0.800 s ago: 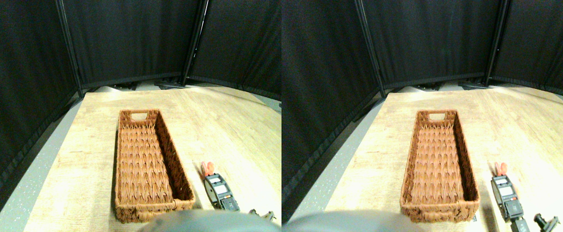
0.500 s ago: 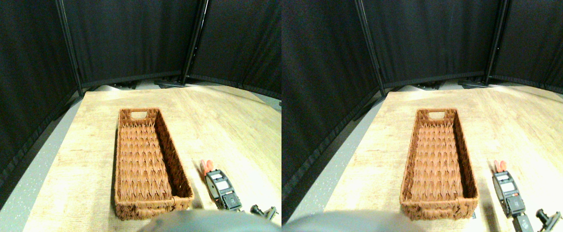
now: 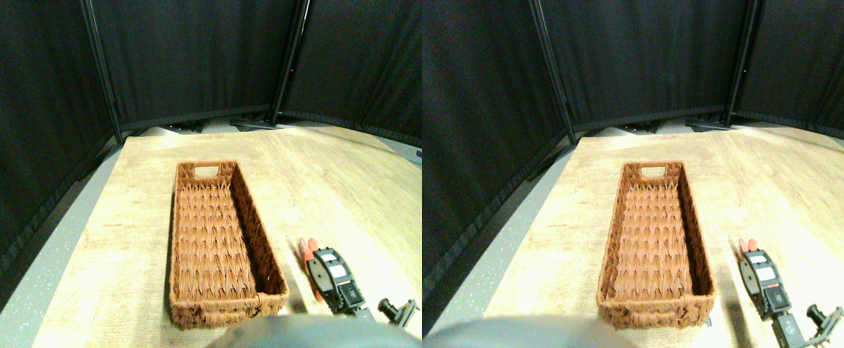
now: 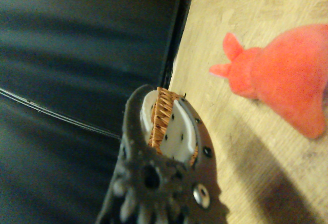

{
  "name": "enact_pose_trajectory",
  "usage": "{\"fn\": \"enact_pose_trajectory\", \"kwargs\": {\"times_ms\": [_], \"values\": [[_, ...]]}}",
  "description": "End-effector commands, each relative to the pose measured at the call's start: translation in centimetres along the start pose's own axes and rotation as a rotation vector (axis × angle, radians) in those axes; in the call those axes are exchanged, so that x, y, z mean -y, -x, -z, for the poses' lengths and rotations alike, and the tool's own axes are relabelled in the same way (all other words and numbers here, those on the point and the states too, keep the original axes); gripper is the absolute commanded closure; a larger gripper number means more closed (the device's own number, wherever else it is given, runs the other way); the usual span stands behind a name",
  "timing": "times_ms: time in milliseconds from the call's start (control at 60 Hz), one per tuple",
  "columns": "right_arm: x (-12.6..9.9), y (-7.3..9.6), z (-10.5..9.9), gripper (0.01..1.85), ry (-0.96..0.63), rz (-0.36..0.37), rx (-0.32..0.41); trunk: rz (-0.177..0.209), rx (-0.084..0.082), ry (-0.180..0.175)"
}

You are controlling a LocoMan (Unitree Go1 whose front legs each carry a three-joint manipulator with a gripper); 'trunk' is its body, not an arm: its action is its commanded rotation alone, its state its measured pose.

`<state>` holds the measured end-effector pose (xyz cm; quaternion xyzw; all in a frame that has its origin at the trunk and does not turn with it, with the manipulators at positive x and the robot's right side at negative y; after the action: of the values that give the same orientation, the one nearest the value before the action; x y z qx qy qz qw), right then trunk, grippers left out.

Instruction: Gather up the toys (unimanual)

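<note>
One toy shows: a small red-pink plush figure [image 3: 305, 249] with two ears, lying on the wooden table just right of the wicker basket [image 3: 213, 308]. My right gripper [image 3: 315, 259], black with a white label, reaches in from the lower right, its tip over the near part of the toy. In the wrist view the toy [image 4: 287, 83] lies on the wood beside the dark jaw frame and apart from it. A strip of the basket [image 4: 161, 112] shows through that frame. The basket holds nothing.
The pale wooden table [image 3: 335, 196] runs back to black curtain panels [image 3: 197, 58] on a frame. A grey speckled floor strip [image 3: 38, 275] lies along the table's left edge. A small black part of the arm [image 3: 399, 312] sits at the lower right.
My gripper has crept a little forward and now covers more of the red-pink toy. The whole view has shifted slightly; the basket and toy stay in place.
</note>
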<state>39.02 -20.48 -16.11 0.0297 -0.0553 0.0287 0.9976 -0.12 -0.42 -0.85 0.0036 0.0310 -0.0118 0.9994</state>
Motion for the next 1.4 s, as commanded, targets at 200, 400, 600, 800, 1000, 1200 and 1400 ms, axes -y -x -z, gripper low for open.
{"fn": "enact_pose_trajectory", "kwargs": {"times_ms": [200,400,600,800,1000,1200,1400], "values": [[0.7,-0.4,0.7,1.47,-0.211,0.063,0.050,-0.005,-0.001,0.041],[1.1,-0.9,1.0,1.32,-0.495,0.083,0.047,-0.042,-0.005,0.076],[0.8,-1.5,1.6,1.26,-0.644,0.108,0.051,-0.063,-0.007,0.097],[0.9,-2.3,2.5,1.28,-0.810,0.133,0.030,-0.076,-0.007,0.110],[1.9,-2.6,3.3,1.22,-0.940,0.190,-0.016,-0.082,-0.010,0.123],[2.6,-2.4,3.4,1.22,-1.083,0.207,-0.097,-0.084,-0.014,0.129],[3.2,-2.1,3.0,1.10,-1.165,0.233,-0.137,-0.086,-0.013,0.131]]}}
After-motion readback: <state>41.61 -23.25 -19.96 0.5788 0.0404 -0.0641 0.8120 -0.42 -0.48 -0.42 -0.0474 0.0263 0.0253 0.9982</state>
